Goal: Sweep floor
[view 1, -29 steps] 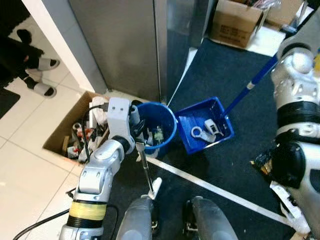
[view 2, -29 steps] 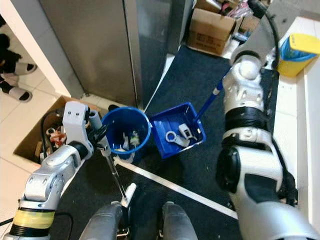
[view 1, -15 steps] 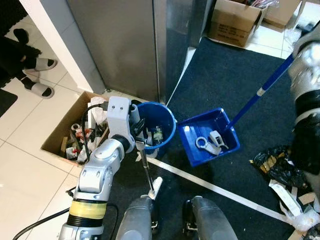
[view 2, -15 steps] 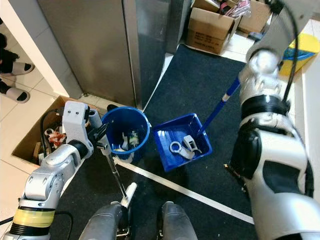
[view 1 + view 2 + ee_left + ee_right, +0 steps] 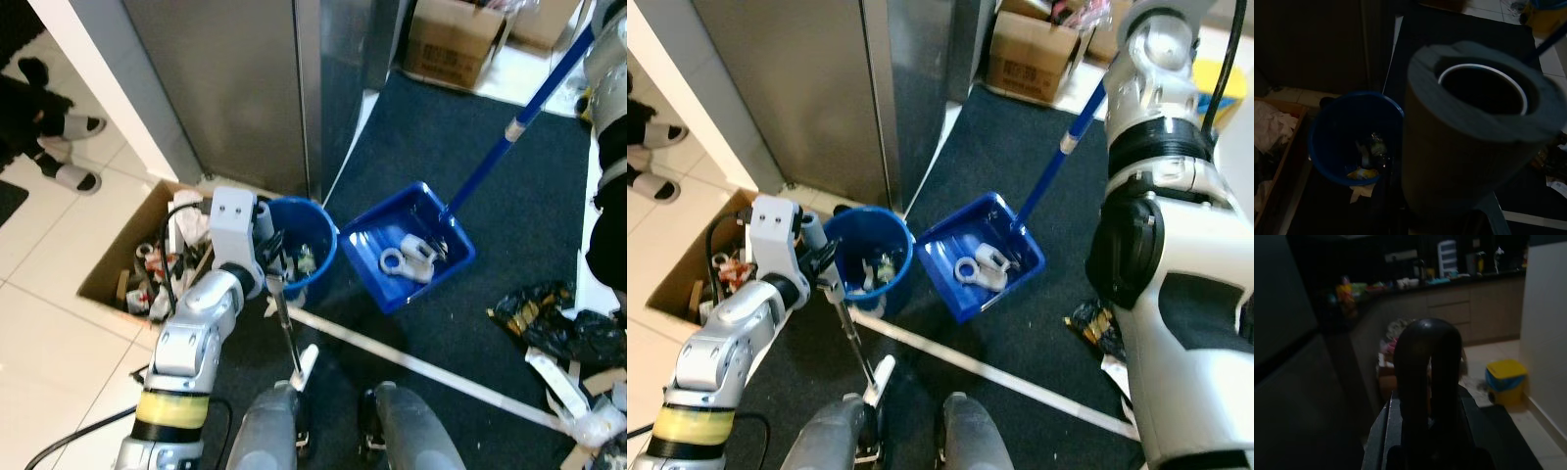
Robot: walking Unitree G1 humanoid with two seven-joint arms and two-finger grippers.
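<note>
A blue dustpan [image 5: 370, 235] with white scraps [image 5: 407, 258] in it hangs tilted over the dark mat, right of a blue bucket [image 5: 328, 238]. Its long blue handle [image 5: 490, 162] rises to my raised right arm [image 5: 1156, 117]. In the right wrist view my right gripper [image 5: 1427, 445] is shut on the handle's dark looped end [image 5: 1427, 362]. My left gripper [image 5: 274, 266] is shut on a thin broom handle [image 5: 287, 333] at the bucket's near rim. The handle's foam-covered top [image 5: 1474, 142] looms in the left wrist view above the bucket [image 5: 1327, 161], which holds litter.
An open cardboard box [image 5: 118, 269] of clutter sits left of the bucket, below a steel cabinet [image 5: 235, 88]. A white tape line [image 5: 411, 367] crosses the mat. Black and white litter [image 5: 539, 318] lies at right. A person's slippered feet [image 5: 64, 176] stand far left. My feet [image 5: 265, 431] are below.
My right arm has risen and the dustpan has lifted off the mat, tilting and swinging slightly right. The left gripper and broom handle have stayed put.
</note>
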